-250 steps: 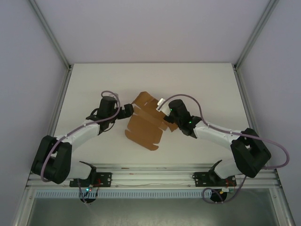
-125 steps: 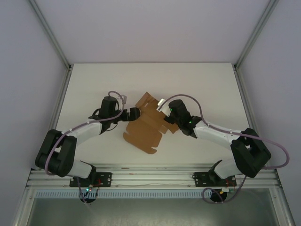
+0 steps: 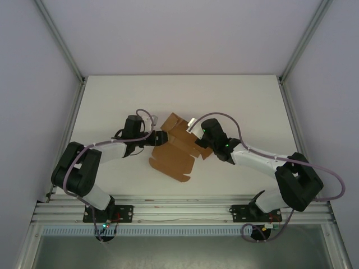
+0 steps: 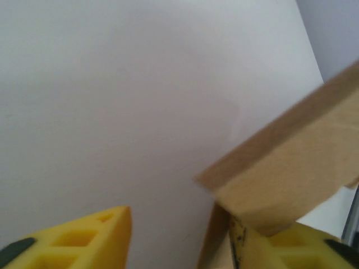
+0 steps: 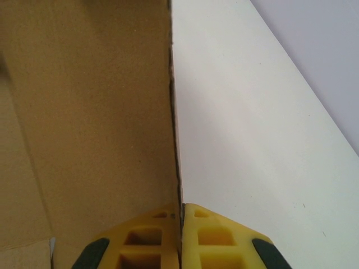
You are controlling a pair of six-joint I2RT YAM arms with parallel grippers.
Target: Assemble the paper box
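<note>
Plainly the paper box (image 3: pixel 173 152) is barely begun, mostly flat on the bench (image 3: pixel 112 101). The right claw (image 5: pixel 180 224) pinches its edge; the left claw (image 4: pixel 176 232) gapes empty beside a raised flap (image 4: pixel 286 162).

The left gripper (image 4: pixel 176 238) is seen at the bottom edge. Its two yellow fingers (image 4: pixel 84 241) are set well apart, and bare white counter (image 4: pixel 112 101) is shown between them. A brown cardboard flap of the paper box (image 4: pixel 291 168) is seen close and blurred, slanted upward toward the right edge. Its lower corner is laid over the tip of the finger on the right of the view, and a narrow strip of cardboard is seen against that finger's inner face. A pale grey wall (image 4: pixel 336 33) is seen in the upper right corner.
</note>
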